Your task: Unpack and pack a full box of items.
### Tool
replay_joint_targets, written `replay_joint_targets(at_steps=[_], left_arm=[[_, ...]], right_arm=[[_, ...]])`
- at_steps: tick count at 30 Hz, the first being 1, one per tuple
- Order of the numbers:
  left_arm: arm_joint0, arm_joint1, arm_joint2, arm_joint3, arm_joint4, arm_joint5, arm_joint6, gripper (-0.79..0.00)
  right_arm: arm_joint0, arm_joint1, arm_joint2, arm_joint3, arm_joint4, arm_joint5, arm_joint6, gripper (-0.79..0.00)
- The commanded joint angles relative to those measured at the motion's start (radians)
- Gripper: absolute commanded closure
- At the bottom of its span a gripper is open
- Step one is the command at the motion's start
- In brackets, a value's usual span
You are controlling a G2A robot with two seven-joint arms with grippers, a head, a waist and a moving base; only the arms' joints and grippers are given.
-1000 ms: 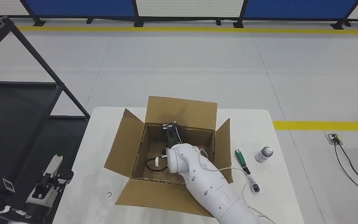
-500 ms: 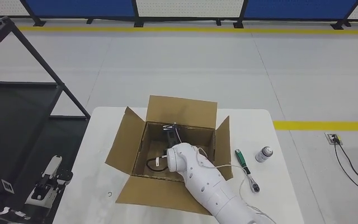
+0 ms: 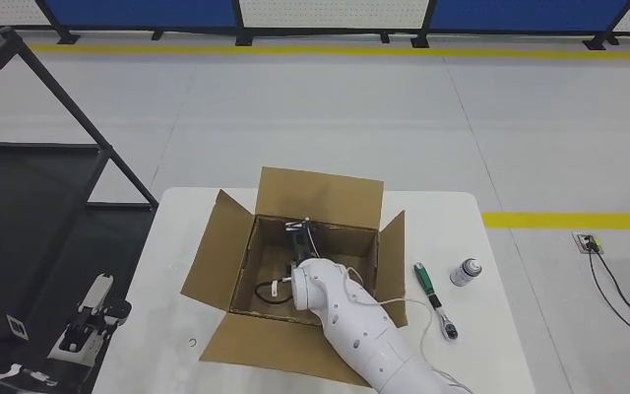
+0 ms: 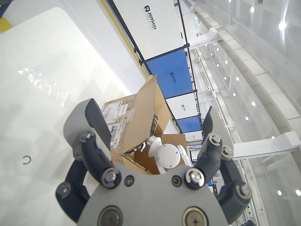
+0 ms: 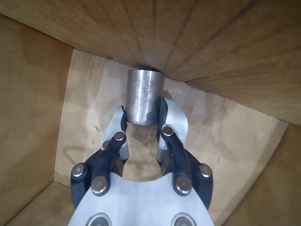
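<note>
Box: an open cardboard box (image 3: 320, 197) is being seen in the middle of the white table (image 3: 487, 315), with its four flaps folded outward.
Right gripper: the right gripper (image 5: 143, 109) is being held deep inside the box. Its fingers are being pressed against both sides of a metal cylinder (image 5: 144, 90), at the near end of it.
Metal cylinder: it is being held low in the box, and its far end is touching the cardboard where wall and floor are meeting.
Left gripper: the left gripper (image 4: 151, 112) is being held well apart from the box and pointed toward it. It is spread wide, with nothing between the fingers.
Around the box: a wrench (image 3: 431, 295) with a green handle and a small can (image 3: 465, 272) are being seen on the table right of the box, near each other but apart.
In the way: the box opening is being partly covered by the right arm (image 3: 345, 315). A black cable (image 3: 264, 289) is being seen looping from the arm's wrist.
Views: the grip on the cylinder is being shown by the right wrist view. A small open ring (image 4: 27, 160) and a piece of clear film (image 4: 42, 81) on the table are being shown plainly by the left wrist view.
</note>
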Motion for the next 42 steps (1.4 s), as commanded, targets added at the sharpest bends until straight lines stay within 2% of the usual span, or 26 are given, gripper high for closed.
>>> replay_joint_targets(at_steps=[1,7,13,21,29,33,38,42], left_arm=[[-0.001,0.000,0.004,-0.003,0.005,0.002,0.000,-0.785],[-0.005,0.001,0.016,-0.009,0.018,0.011,-0.001,-0.785],[-0.007,0.001,0.019,-0.013,0.023,0.014,0.003,-0.785],[-0.005,0.000,0.018,-0.016,0.023,0.014,0.005,-0.785],[-0.001,-0.001,0.016,-0.014,0.016,0.008,0.008,-0.785],[0.001,-0.001,0.014,-0.013,0.013,0.006,0.010,-0.785],[0.005,-0.002,0.008,-0.008,0.004,-0.001,0.011,-0.785],[0.008,-0.002,0.002,-0.006,-0.001,-0.005,0.011,-0.785]], right_arm=[[-0.023,0.009,0.011,-0.045,-0.021,-0.002,0.009,0.000],[-0.117,0.045,0.061,-0.216,-0.099,-0.033,0.049,0.000],[-0.212,0.080,0.121,-0.388,-0.161,-0.106,0.105,0.000],[-0.265,0.101,0.140,-0.519,-0.271,-0.152,0.227,0.000],[-0.250,0.103,0.130,-0.551,-0.345,-0.184,0.389,0.000],[-0.242,0.100,0.125,-0.554,-0.350,-0.194,0.420,0.000],[-0.195,0.090,0.114,-0.490,-0.346,-0.198,0.494,0.000],[-0.151,0.078,0.100,-0.421,-0.327,-0.194,0.507,0.000]])
